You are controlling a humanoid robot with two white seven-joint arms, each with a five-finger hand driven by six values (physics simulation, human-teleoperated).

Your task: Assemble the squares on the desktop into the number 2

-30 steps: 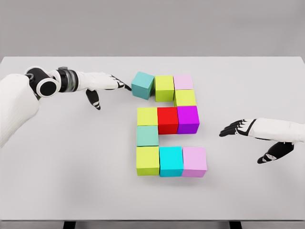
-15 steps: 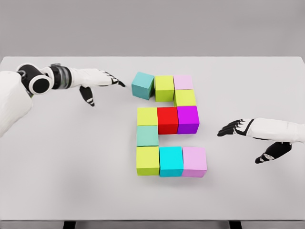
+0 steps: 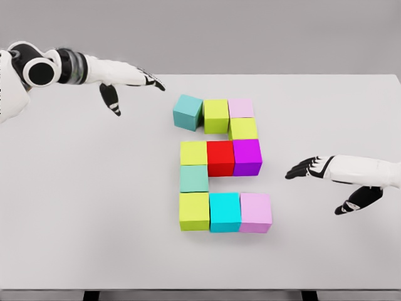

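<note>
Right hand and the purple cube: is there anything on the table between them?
No. In the head view, only bare table lies between the right hand and the purple cube.

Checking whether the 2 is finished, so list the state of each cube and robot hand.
Teal cube: top left, rotated, corner against the row.
Yellow-green cube: top middle, aligned.
Pale pink cube: top right, aligned.
Red cube: middle row, aligned.
Left robot hand: open, raised, holding nothing.
Right robot hand: open, holding nothing, apart from the cubes.
</note>
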